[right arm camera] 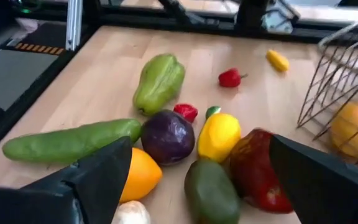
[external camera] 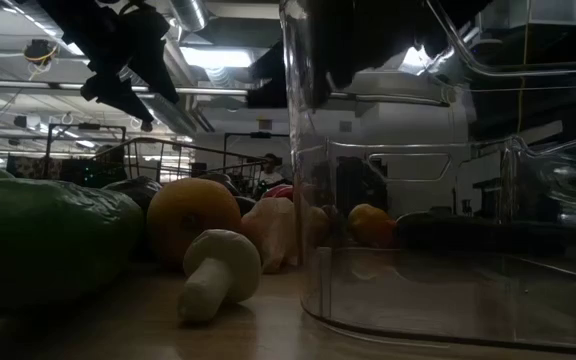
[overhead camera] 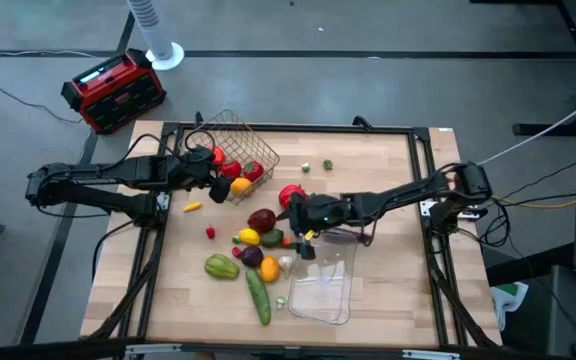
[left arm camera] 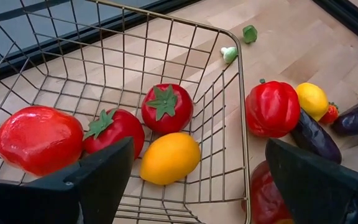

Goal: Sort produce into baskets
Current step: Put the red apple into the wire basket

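Left wrist view shows the left gripper [left arm camera: 191,180] with its fingers spread wide, empty, at the rim of the wire basket [left arm camera: 238,93]. Just in front of it, inside the basket, lie two tomatoes [left arm camera: 166,107], a lemon [left arm camera: 169,157] and a red fruit [left arm camera: 39,138]. The right gripper [right arm camera: 201,180] is also wide and empty, above the produce pile: a yellow lemon [right arm camera: 218,135], a purple round vegetable [right arm camera: 168,137] and a cucumber [right arm camera: 70,140] lie under it. The clear tray [overhead camera: 320,285] is just beside this gripper.
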{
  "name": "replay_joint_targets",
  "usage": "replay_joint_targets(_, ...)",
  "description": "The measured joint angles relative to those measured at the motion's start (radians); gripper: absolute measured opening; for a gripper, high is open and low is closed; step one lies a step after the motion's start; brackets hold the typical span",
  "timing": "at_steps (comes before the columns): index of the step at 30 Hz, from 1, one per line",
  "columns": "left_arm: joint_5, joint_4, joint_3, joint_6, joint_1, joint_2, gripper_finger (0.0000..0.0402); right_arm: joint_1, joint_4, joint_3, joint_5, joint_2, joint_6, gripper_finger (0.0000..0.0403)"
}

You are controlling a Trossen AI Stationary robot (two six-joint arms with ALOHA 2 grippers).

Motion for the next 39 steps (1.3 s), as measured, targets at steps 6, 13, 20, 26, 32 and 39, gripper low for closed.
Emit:
replay_joint_targets(6, 0.000, 0.000, 0.000, -0.002, 0.000, 0.000, 0.0359, -0.003, -0.138, 0.131, -0.016, 0.078, 0.008, 0.0372)
replay_joint_targets(13, 0.000, 0.000, 0.000, -0.002, 0.000, 0.000, 0.0359, -0.005, -0.428, 0.366, 0.076, 0.166, 0.007, 0.0372)
replay_joint_targets(20, 0.000, 0.000, 0.000, -0.002, 0.000, 0.000, 0.0359, -0.038, -0.532, 0.499, 0.096, 0.268, -0.014, 0.0372)
replay_joint_targets(26, 0.000, 0.000, 0.000, -0.002, 0.000, 0.000, 0.0359, -0.078, -0.557, 0.523, 0.096, 0.311, -0.027, 0.0372)
replay_joint_targets(32, 0.000, 0.000, 0.000, -0.001, 0.000, 0.000, 0.0359, -0.104, -0.561, 0.523, 0.058, 0.313, -0.028, 0.0372)
replay_joint_targets(39, 0.000, 0.000, 0.000, -0.001, 0.000, 0.000, 0.0359, -0.103, -0.547, 0.523, 0.046, 0.331, -0.035, 0.0372)
